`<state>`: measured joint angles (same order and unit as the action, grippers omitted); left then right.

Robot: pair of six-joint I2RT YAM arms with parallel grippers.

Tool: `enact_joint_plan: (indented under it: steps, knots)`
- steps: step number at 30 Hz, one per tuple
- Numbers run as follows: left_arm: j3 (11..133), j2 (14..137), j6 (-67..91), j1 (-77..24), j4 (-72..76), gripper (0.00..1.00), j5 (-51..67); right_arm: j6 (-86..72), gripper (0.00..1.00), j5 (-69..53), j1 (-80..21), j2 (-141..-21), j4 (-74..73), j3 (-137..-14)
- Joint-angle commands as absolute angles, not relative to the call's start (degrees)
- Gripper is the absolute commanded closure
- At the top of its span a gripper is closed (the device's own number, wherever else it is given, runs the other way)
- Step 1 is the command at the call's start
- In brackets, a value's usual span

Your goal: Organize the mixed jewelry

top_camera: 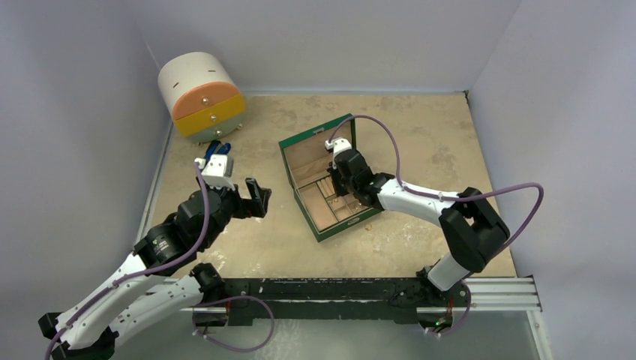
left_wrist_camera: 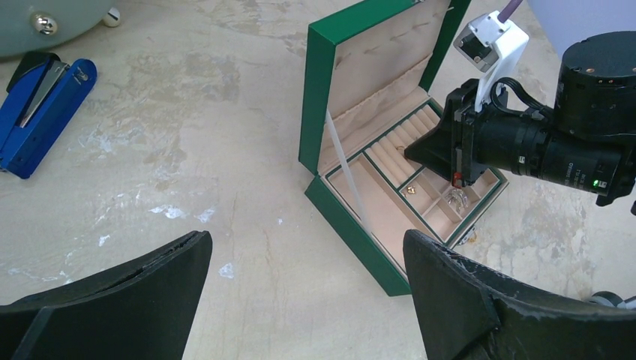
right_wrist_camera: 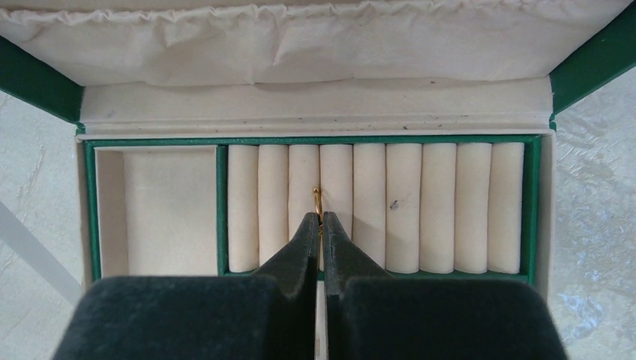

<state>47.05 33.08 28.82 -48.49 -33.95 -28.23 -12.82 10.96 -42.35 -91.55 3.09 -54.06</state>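
Observation:
In the right wrist view, my right gripper (right_wrist_camera: pixel 320 217) is shut on a thin gold ring (right_wrist_camera: pixel 318 201). The ring stands at the slot between two cream ring rolls (right_wrist_camera: pixel 405 206) of the open green box (right_wrist_camera: pixel 536 187). Seen from above, that gripper (top_camera: pixel 345 193) reaches into the box (top_camera: pixel 330 225). A small gold piece (left_wrist_camera: pixel 410 190) and a pale silvery piece (left_wrist_camera: pixel 456 198) lie in the box's small compartments. My left gripper (left_wrist_camera: pixel 306 238) hangs open over bare table left of the box (left_wrist_camera: pixel 352 232), holding nothing; the top view shows it (top_camera: pixel 256 196) there too.
A round white cabinet (top_camera: pixel 202 94) with orange and yellow drawers stands at the back left. A blue-handled tool (left_wrist_camera: pixel 41 112) lies in front of it, near the left arm. The box's lid (left_wrist_camera: pixel 375 67) stands upright. Grey walls close in three sides.

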Motion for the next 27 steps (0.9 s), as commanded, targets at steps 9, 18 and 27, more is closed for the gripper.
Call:
enact_joint_plan:
  steps: [9,18,27]
  knots:
    - [47.98,33.3,27.42,-47.68,-31.46,0.0,-27.37,-16.03,1.0,12.71,-42.2,-96.05,4.43,-53.21]
    - [47.99,33.39,27.32,-47.38,-31.38,0.0,-27.27,-16.83,0.91,13.75,-42.25,-94.27,3.65,-53.06]
    - [47.83,33.61,27.29,-47.0,-31.22,0.0,-26.77,-18.72,0.74,13.6,-42.27,-87.99,0.73,-53.67]
